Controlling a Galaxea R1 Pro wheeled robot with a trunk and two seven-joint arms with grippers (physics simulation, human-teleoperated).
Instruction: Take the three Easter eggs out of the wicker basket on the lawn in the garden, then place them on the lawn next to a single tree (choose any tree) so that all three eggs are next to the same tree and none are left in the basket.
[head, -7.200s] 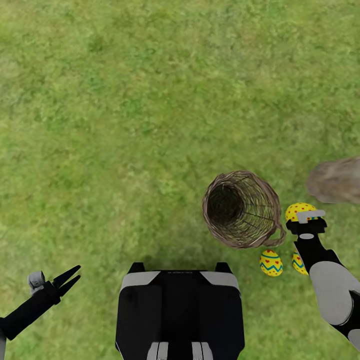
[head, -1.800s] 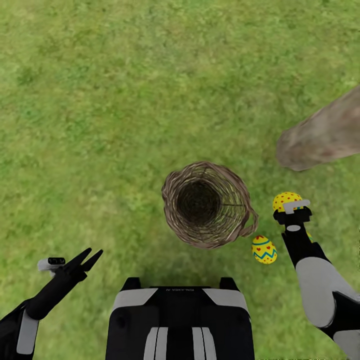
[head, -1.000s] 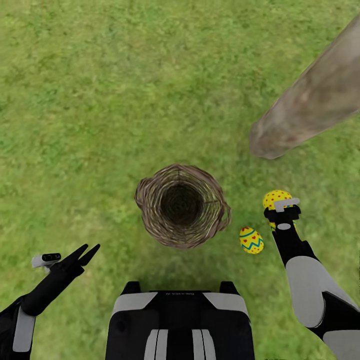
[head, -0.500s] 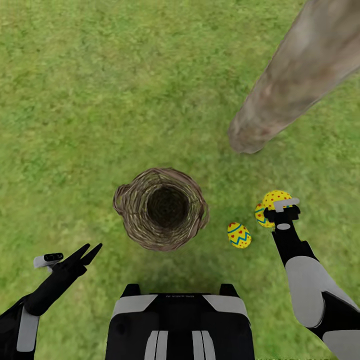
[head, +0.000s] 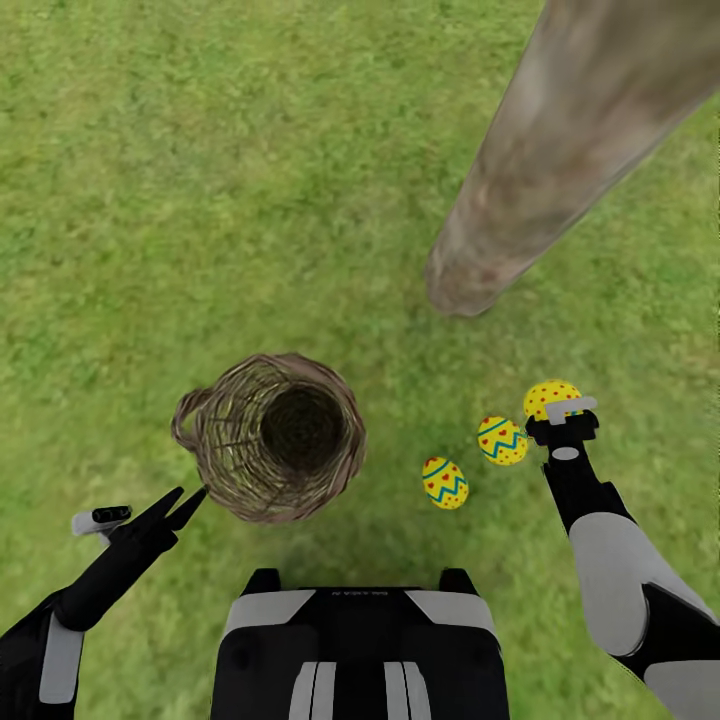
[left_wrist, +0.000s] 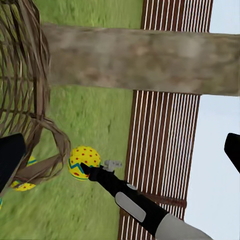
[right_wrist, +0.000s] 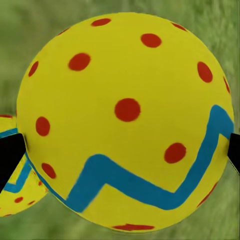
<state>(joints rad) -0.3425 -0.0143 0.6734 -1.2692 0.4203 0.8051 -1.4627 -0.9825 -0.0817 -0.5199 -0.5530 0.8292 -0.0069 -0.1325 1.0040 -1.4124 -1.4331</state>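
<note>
Right hand (head: 556, 413) grips a red-dotted yellow egg (head: 549, 396); left hand (head: 184, 504) spread, holding nothing, at brown wicker basket's (head: 232, 468) eight o'clock, basket empty.

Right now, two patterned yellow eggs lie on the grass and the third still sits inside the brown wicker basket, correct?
Not quite: the brown wicker basket is empty in the head view. The third, dotted yellow egg is in the right pincer; the two others lie on the grass.

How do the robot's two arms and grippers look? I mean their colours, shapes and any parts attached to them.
Both arms are glossy black with light grey shell panels on the forearms. The left gripper ends in two thin, pointed black fingers, and a small grey-and-black block sits beside its wrist. The right gripper has a black body with a pale grey bar across its top and a small grey oval patch below. No loose cables are visible.
</note>
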